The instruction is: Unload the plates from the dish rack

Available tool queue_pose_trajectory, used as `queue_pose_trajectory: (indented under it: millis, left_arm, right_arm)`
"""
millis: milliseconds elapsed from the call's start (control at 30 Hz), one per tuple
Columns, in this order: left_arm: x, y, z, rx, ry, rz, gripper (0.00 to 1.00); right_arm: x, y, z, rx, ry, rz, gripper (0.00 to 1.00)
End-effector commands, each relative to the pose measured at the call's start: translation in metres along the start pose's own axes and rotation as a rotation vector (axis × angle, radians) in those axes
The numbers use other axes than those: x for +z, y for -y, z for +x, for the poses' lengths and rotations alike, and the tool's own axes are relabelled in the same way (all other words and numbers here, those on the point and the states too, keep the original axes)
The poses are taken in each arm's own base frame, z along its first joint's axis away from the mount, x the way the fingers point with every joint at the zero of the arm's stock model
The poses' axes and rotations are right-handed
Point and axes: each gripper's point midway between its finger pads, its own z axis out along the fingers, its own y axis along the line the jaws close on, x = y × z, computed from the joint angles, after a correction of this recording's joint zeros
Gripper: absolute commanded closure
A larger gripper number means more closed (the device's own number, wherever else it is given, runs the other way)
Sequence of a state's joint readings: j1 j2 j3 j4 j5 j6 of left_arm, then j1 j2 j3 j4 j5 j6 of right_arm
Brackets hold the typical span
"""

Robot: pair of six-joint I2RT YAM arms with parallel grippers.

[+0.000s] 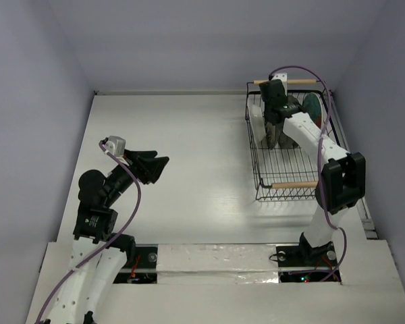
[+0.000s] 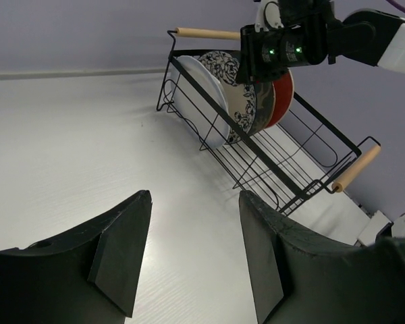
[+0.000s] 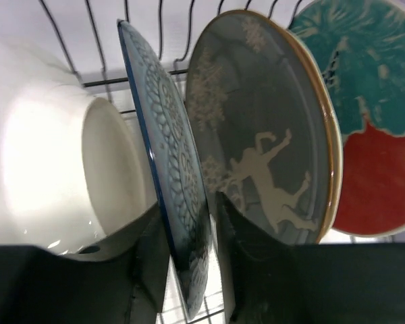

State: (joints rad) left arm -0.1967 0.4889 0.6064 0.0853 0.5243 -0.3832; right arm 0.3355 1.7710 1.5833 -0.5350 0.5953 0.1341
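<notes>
- Pale lilac walls are closing in a white desk, and you are seeing the dish rack sitting at its far right side, with one wooden handle at the near end and one at the far end.
- A bowl and three plates are standing on edge at the rack's far end, packed close together.
- From your right wrist camera they are lining up left to right: a pale bowl, a blue-rimmed floral plate, a dark grey deer plate and a red-and-teal plate.
- Your right gripper is reaching down into the rack, its jaws straddling the rim of the blue-rimmed floral plate, one finger on each face. You cannot tell whether they are pinching it or merely sitting close beside it.
- Your left gripper is hovering over the left side of the desk, well apart from the rack, with jaws spread and holding nothing.
</notes>
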Motion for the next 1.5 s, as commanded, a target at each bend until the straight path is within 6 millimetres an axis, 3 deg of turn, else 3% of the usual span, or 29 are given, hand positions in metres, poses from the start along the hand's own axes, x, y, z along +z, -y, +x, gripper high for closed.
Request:
queue_pose_trajectory:
  millis: [0,167,400,567,767,1000,1033,1100,1200,1233,1300,1433,1467]
  left_arm:
    - [-0.003,0.021,-0.026,0.048,0.072,0.069,0.48]
    - [-0.006,0.024,-0.028,0.053,0.081,0.073,0.48]
    - [-0.010,0.022,-0.030,0.059,0.097,0.039,0.48]
    - [-0.011,0.028,-0.030,0.062,0.097,0.059,0.48]
    - [-0.013,0.028,-0.031,0.064,0.100,0.052,0.48]
    - [-0.013,0.027,-0.030,0.061,0.097,0.040,0.48]
    - [-0.013,0.026,-0.029,0.062,0.096,0.038,0.48]
    - [-0.013,0.025,-0.029,0.062,0.097,0.030,0.48]
    - [-0.012,0.020,-0.030,0.056,0.099,0.000,0.48]
    - [-0.011,0.017,-0.029,0.051,0.097,-0.011,0.48]
    - [-0.010,0.011,-0.028,0.045,0.092,-0.044,0.48]
    - [-0.011,0.008,-0.031,0.046,0.098,-0.068,0.48]
    - [-0.012,0.007,-0.032,0.048,0.102,-0.073,0.49]
  right_arm:
    - [-0.007,0.021,-0.021,-0.032,0.047,0.164,0.68]
    - [-0.013,0.032,-0.025,-0.086,0.051,0.263,0.75]
    - [-0.026,0.042,-0.036,-0.114,0.070,0.301,0.99]
    - [-0.036,0.050,-0.045,-0.127,0.086,0.351,1.00]
    - [-0.068,0.066,-0.074,-0.083,0.163,0.383,1.00]
    - [-0.119,0.086,-0.105,0.004,0.271,0.392,1.00]
    - [-0.131,0.096,-0.110,0.036,0.293,0.392,1.00]
    - [-0.151,0.097,-0.114,0.075,0.328,0.364,1.00]
    - [-0.200,0.117,-0.126,0.180,0.419,0.321,1.00]
    - [-0.201,0.113,-0.125,0.174,0.420,0.311,1.00]
    - [-0.227,0.123,-0.131,0.242,0.475,0.262,1.00]
    - [-0.262,0.090,-0.145,0.357,0.562,-0.055,1.00]
    - [-0.276,0.059,-0.152,0.385,0.584,-0.235,1.00]
